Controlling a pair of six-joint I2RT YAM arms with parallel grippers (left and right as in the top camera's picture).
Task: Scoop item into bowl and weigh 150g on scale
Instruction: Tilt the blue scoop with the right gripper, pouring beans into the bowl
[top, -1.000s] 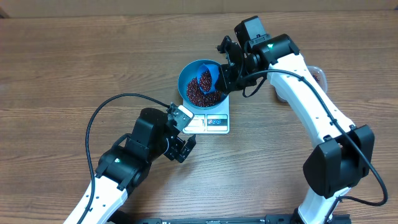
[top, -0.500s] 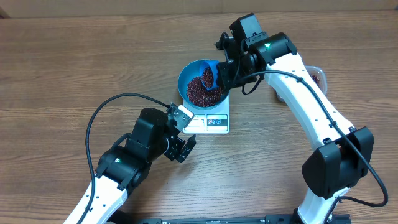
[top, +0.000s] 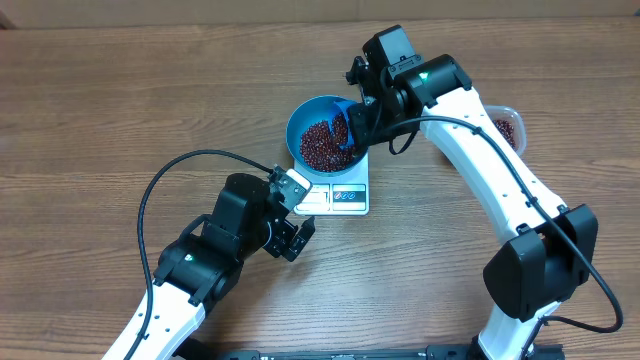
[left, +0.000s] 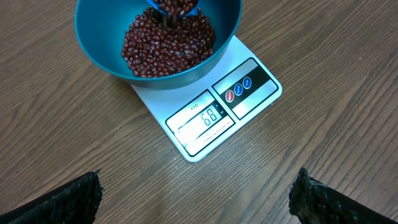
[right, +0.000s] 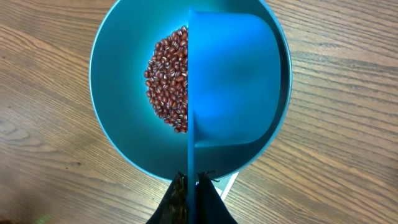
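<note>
The light blue bowl (top: 300, 120) stands on the white scale (top: 340, 197) and holds a heap of red-brown beans (top: 320, 147). My right gripper (top: 360, 108) is shut on the handle of a small blue scoop (top: 342, 123), tipped on its side over the bowl's right half. From the right wrist the scoop (right: 236, 81) covers half the bowl (right: 118, 93) and part of the beans (right: 166, 74). In the left wrist view beans (left: 165, 43) fall from the scoop (left: 177, 6), and the scale (left: 249, 102) display shows 68. My left gripper (left: 196, 202) stands open over bare wood in front of the scale.
A clear plastic tub (top: 505, 125) with more beans sits at the right, partly behind the right arm. A black cable (top: 160, 190) arcs through the air from the left arm's wrist, left of the arm.
The right gripper has shifted a little left and turned the scoop further onto its side over the bowl. The left arm has not moved.
</note>
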